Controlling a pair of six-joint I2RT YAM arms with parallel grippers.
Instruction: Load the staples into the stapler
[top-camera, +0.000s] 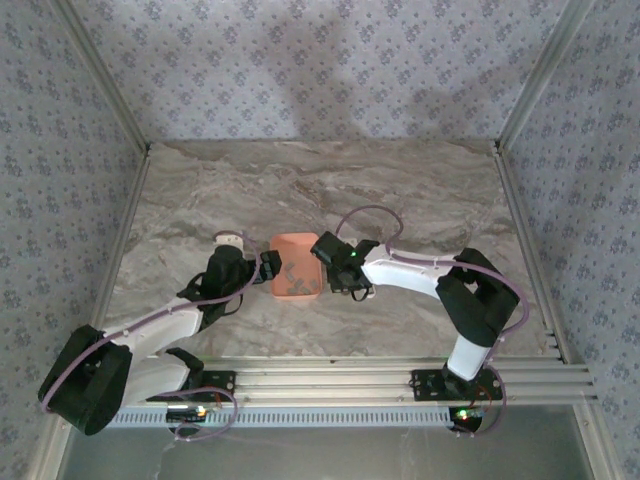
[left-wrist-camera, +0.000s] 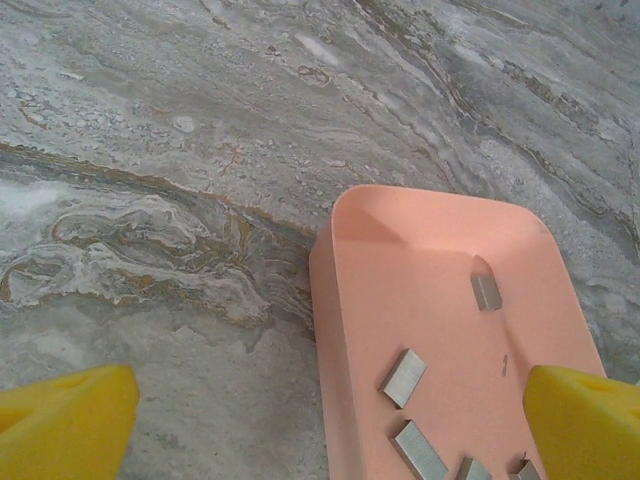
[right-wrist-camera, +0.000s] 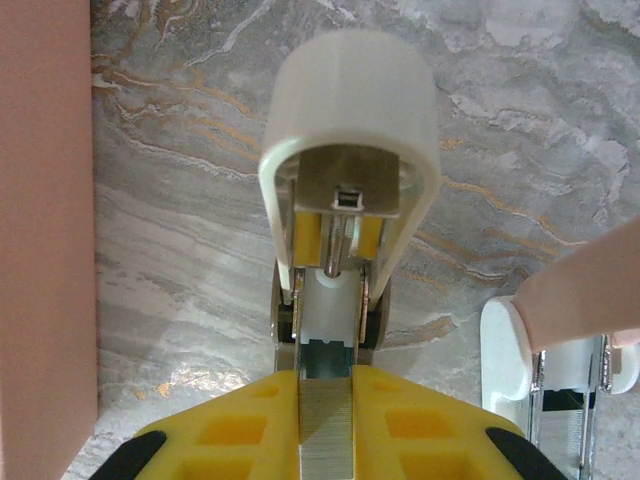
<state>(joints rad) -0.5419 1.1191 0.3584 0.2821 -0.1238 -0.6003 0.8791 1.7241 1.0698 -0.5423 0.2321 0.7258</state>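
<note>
The stapler (right-wrist-camera: 345, 190) lies open on the marble, its white-capped upper half (right-wrist-camera: 350, 110) swung up and its metal channel (right-wrist-camera: 335, 345) bare, right in front of my right gripper (right-wrist-camera: 327, 385). That gripper is shut on a grey strip of staples (right-wrist-camera: 327, 425), held end-on just at the channel's near end. More staples (left-wrist-camera: 402, 377) lie loose in the salmon-orange tray (left-wrist-camera: 345, 300). My left gripper (left-wrist-camera: 325, 430) stands wide open astride the tray's left wall, with nothing held. From above, the left gripper (top-camera: 262, 268) and right gripper (top-camera: 335, 268) flank the tray (top-camera: 300, 247).
A white and pink object (right-wrist-camera: 520, 350) with metal parts sits just right of the stapler. A small white part of my left wrist shows left of the tray. Patterned walls (top-camera: 320, 70) and metal rails (top-camera: 400, 378) enclose the marble table (top-camera: 420, 190).
</note>
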